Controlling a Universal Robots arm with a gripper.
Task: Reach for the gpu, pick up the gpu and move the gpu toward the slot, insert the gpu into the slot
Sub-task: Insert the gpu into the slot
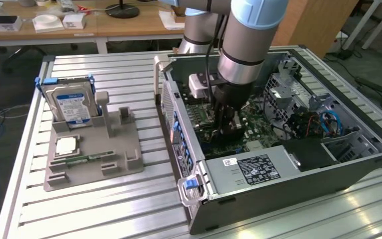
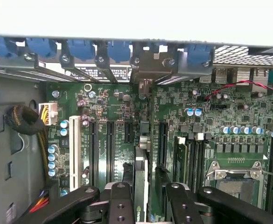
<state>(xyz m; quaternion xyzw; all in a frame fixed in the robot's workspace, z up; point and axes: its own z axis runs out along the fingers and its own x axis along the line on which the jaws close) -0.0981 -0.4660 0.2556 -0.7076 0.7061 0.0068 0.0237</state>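
The gpu [image 2: 141,179] stands on edge between my fingers, a thin dark card running across the green motherboard [image 2: 122,105]. Its metal end bracket [image 2: 145,70] sits at the case's rear wall among the blue clips. My gripper [image 2: 148,198] is part open around the gpu, one finger [image 2: 120,203] on each side. The slot lies directly under the card and is hidden by it; I cannot tell how deep the card sits. In the exterior view my gripper [image 1: 228,124] reaches down inside the open computer case [image 1: 277,174].
Parallel black connectors [image 2: 110,149] and a white one [image 2: 74,144] flank the card; the processor socket [image 2: 234,175] lies beside it. Outside the case, a grey fixture [image 1: 95,157] holds a blue-labelled hard drive [image 1: 71,102] and a silver chip [image 1: 67,145].
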